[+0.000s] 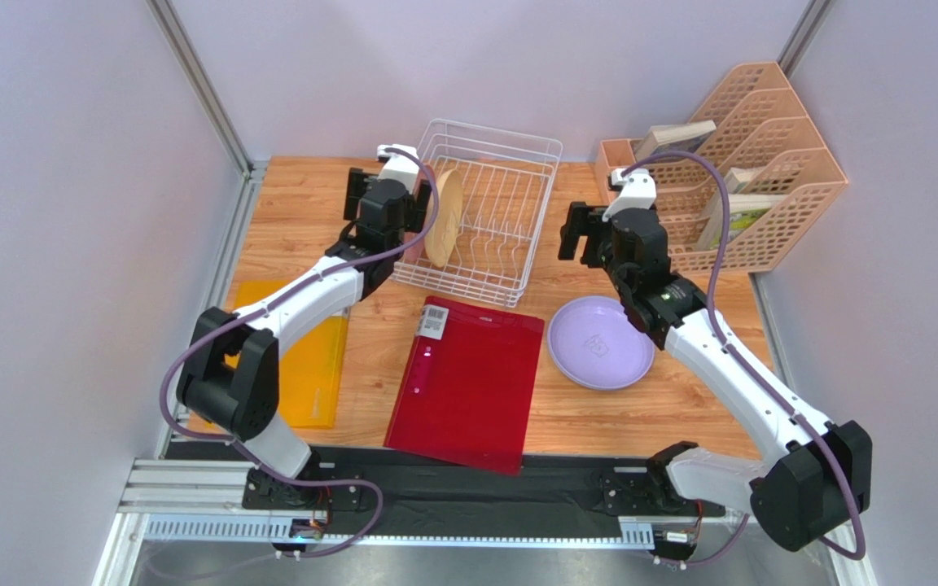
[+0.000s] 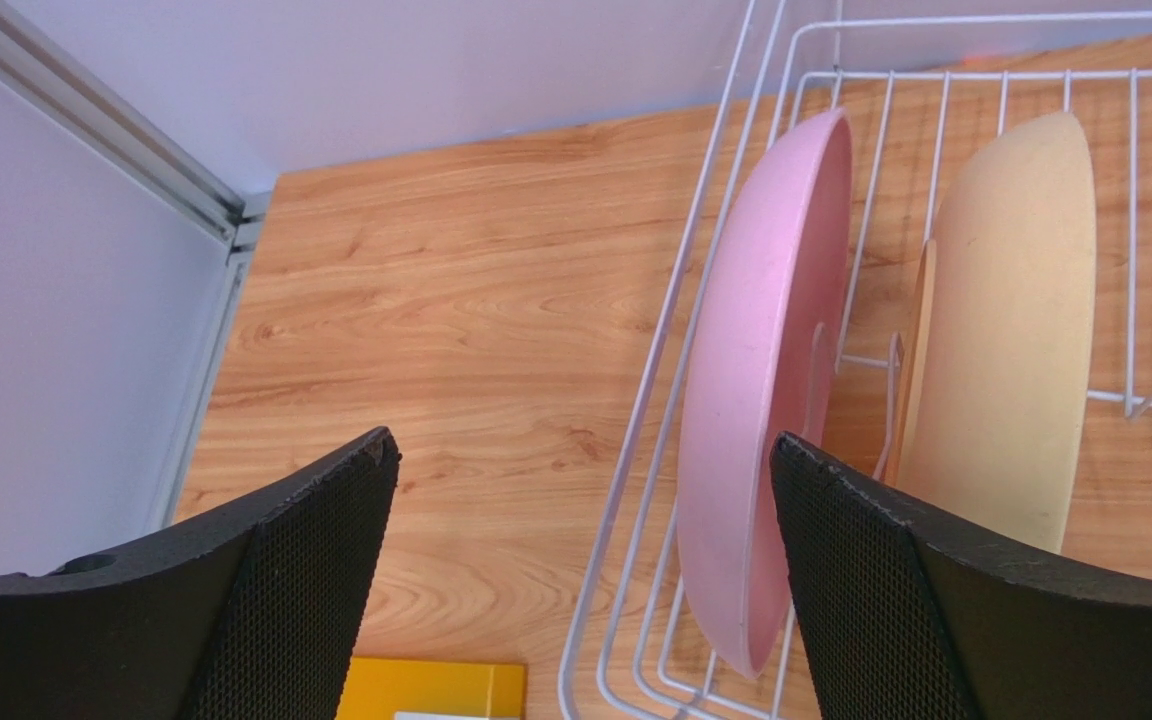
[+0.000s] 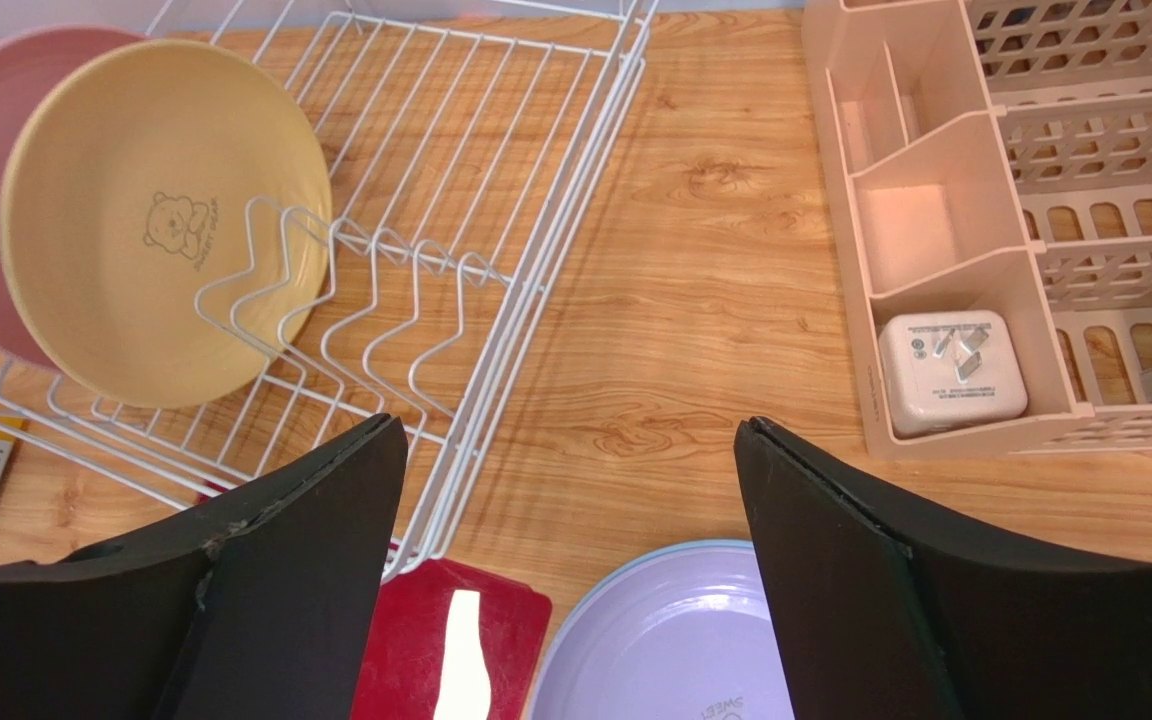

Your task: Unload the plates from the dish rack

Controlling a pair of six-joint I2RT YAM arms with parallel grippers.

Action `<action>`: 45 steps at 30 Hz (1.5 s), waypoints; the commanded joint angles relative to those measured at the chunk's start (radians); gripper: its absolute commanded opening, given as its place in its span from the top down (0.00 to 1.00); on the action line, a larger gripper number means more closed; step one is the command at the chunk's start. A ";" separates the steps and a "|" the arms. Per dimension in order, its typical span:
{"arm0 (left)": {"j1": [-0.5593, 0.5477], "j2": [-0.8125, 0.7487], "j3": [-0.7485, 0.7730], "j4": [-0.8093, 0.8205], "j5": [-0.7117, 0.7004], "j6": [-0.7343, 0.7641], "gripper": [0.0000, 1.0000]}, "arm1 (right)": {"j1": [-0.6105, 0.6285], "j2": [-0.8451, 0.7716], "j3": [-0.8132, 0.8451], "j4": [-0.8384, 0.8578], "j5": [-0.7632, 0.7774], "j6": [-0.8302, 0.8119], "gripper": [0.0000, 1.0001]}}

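- My left jaws and right jaws stand apart, empty.
- I'd straddle the pink plate [image 2: 755, 375] at its top rim, clear of dish rack [image 1: 498, 195] wires, lifting straight.

left arm [image 1: 303, 293] and right arm [image 1: 731, 366]: white link shells, black joint housings | cables [image 1: 713, 232]: purple-grey, looping along each arm | left tool [image 2: 582, 465]: black, mesh-textured pads [image 2: 312, 555] | right tool [image 3: 570, 435]: smooth black fingers [image 3: 312, 555] | bases [image 1: 670, 482]: black plate [image 1: 474, 495] at table [image 1: 303, 208] near edge
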 commanded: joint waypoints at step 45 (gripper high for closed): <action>0.003 -0.129 -0.017 0.103 0.284 -0.019 0.07 | 0.006 0.030 -0.024 0.015 0.009 0.034 0.14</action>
